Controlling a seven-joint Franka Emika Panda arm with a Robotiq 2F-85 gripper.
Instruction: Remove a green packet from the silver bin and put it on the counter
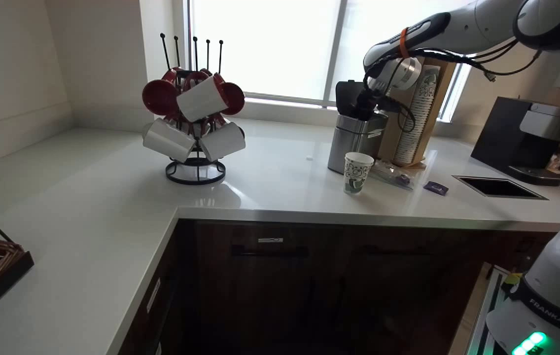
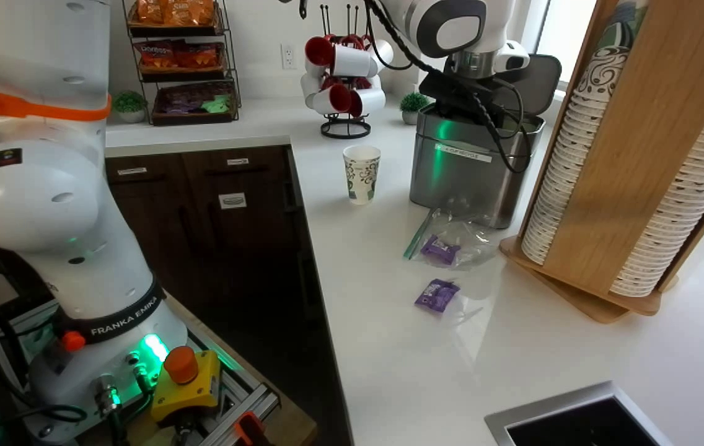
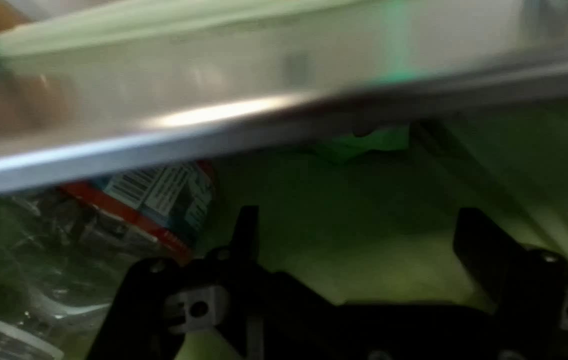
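Low in the wrist view, gripper spread wide. Above centre, bin rim partly hides green packet.

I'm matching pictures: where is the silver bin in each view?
In an exterior view: the silver bin, right of centre, partly behind the paper cup.
In an exterior view: the silver bin, right of centre, mostly upper half.
Wrist view: the silver bin, edge slanting across the upper part, inside below.
Shared landmark: the gripper, at the bin's mouth in both exterior views, along the wrist view's bottom.
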